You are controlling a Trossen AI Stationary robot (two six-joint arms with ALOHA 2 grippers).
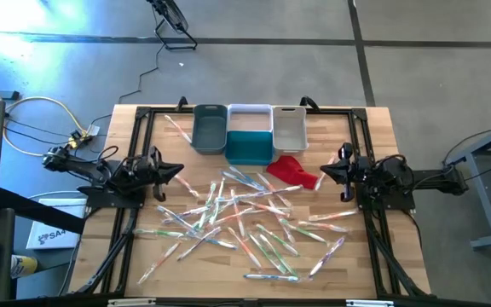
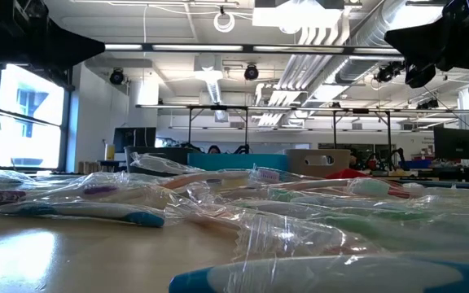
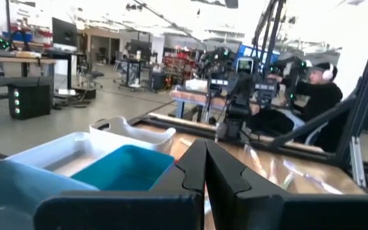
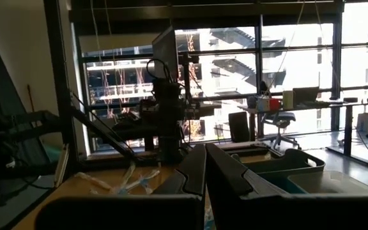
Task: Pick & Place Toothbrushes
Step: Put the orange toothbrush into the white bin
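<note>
Many wrapped toothbrushes (image 1: 245,217) with green, orange, blue and white handles lie scattered flat on the wooden table, spread between the two arms; in the low view the toothbrushes (image 2: 243,203) fill the foreground. One more toothbrush (image 1: 177,130) lies apart near the grey bin. My left gripper (image 1: 177,169) hovers at the table's left side, shut and holding nothing; its fingers (image 3: 204,169) meet in the left wrist view. My right gripper (image 1: 322,170) hovers at the right side, also shut and bare, with its fingers (image 4: 204,167) together.
A grey bin (image 1: 210,128), a teal bin (image 1: 249,147) with a white one behind it, and a light grey bin (image 1: 289,126) stand in a row at the far edge. A red cloth (image 1: 293,171) lies just near of them. A black frame (image 1: 139,136) borders the table.
</note>
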